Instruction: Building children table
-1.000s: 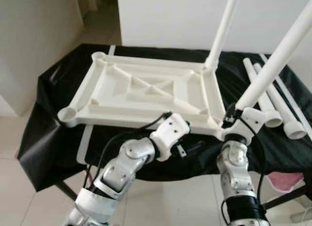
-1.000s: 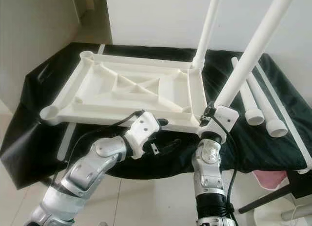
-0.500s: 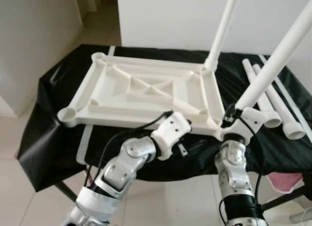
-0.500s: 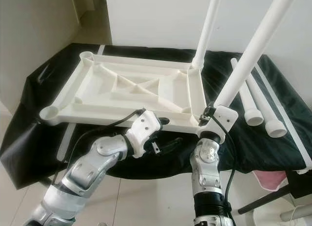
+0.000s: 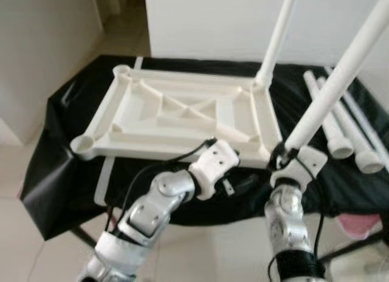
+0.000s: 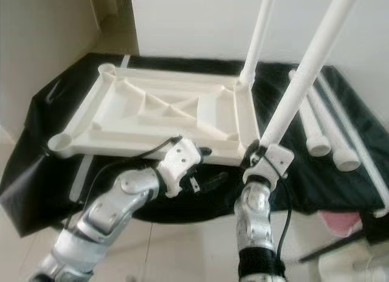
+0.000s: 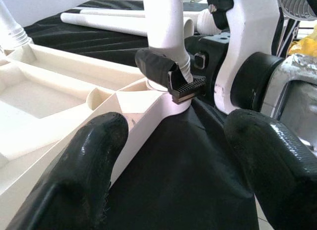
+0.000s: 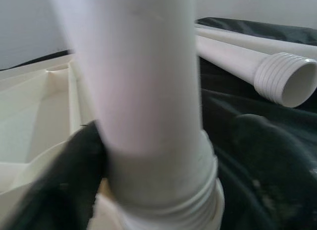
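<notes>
The right gripper [image 7: 171, 76] has its black fingers [image 7: 184, 86] open on either side of the bottom of a white leg [image 5: 331, 84], right where the leg goes into the near right corner of the white tabletop [image 5: 182, 115]. The leg sticks up and leans to the right. The left gripper [image 5: 240, 183] is wide open and holds nothing. Its fingers [image 7: 84, 170] are just in front of the near edge of the tabletop. The tabletop lies upside down on a desk [image 5: 55, 166] with a black cloth. Another leg [image 5: 278, 33] stands in the far right corner. Loose legs [image 5: 340, 127] lie on the cloth to the right
</notes>
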